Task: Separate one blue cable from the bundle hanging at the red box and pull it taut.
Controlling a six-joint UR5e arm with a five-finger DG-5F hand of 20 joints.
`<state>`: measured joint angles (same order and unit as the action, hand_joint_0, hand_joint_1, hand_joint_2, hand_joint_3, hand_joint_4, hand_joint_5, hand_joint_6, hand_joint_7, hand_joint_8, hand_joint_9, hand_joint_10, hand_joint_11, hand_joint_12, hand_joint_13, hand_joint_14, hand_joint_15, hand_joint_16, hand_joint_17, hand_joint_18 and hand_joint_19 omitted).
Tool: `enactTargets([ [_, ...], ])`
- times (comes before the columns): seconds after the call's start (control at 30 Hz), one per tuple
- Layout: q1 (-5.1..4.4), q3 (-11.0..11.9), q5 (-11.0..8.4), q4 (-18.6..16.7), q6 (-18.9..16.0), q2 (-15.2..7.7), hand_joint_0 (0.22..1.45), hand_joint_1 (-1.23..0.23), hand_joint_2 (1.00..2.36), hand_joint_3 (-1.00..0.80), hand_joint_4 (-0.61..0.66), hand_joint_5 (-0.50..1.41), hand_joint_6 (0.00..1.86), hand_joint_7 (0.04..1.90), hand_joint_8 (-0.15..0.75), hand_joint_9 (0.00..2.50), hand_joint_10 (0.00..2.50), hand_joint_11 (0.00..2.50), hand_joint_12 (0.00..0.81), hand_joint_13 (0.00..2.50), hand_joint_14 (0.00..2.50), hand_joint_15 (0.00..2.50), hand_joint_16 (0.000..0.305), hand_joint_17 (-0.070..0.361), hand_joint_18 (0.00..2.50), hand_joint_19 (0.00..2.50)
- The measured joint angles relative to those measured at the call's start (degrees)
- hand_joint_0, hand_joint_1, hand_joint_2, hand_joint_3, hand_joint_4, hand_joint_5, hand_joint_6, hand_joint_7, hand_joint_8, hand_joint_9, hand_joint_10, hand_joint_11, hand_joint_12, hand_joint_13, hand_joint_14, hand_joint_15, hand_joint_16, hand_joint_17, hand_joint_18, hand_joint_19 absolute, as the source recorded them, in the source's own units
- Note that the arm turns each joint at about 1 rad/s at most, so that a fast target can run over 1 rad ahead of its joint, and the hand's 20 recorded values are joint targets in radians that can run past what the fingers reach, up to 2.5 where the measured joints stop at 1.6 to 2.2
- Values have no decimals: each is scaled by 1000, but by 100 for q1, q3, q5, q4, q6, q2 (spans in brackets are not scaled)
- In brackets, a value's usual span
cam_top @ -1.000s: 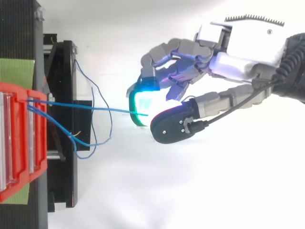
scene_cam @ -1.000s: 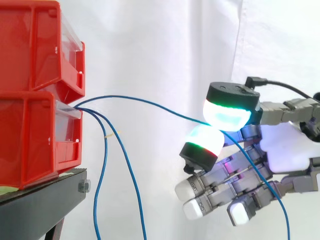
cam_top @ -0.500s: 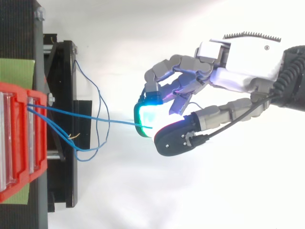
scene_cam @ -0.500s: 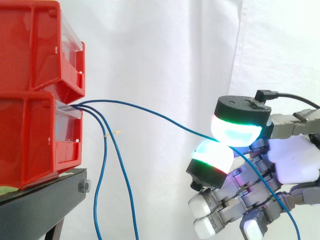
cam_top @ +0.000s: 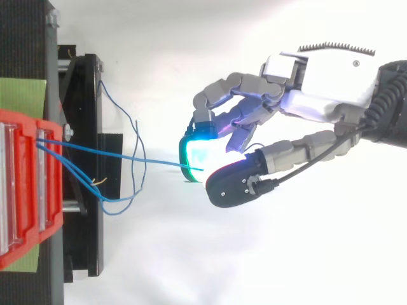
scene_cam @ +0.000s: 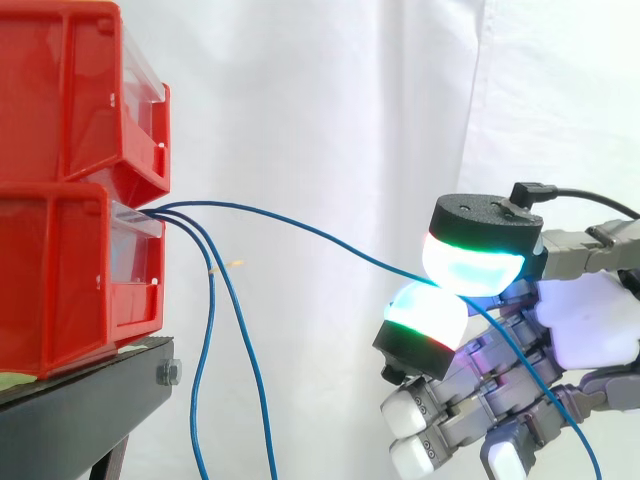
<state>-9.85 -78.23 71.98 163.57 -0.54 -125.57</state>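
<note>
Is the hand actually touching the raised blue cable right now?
Touching. The side view shows the thin blue cable running in between two glowing pads of the hand, which pinch it.

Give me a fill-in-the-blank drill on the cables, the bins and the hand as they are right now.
The cable pinched by the hand is coloured ___.
It runs from the hand to the ___ of the two stacked red bins.
From that same bin, ___ other cables hang down loose.
The bins sit on a stand coloured ___.
Missing words: blue; lower; two; black.
</note>
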Motion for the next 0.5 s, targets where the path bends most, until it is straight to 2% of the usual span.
enactTargets([
  [0.5, 0, 0, 0, -1, 1, 2, 647, -775, 1009, 35, 31, -132, 895, 1443, 422, 778, 11, 339, 414, 713, 10, 310, 58, 130, 939, 445],
])
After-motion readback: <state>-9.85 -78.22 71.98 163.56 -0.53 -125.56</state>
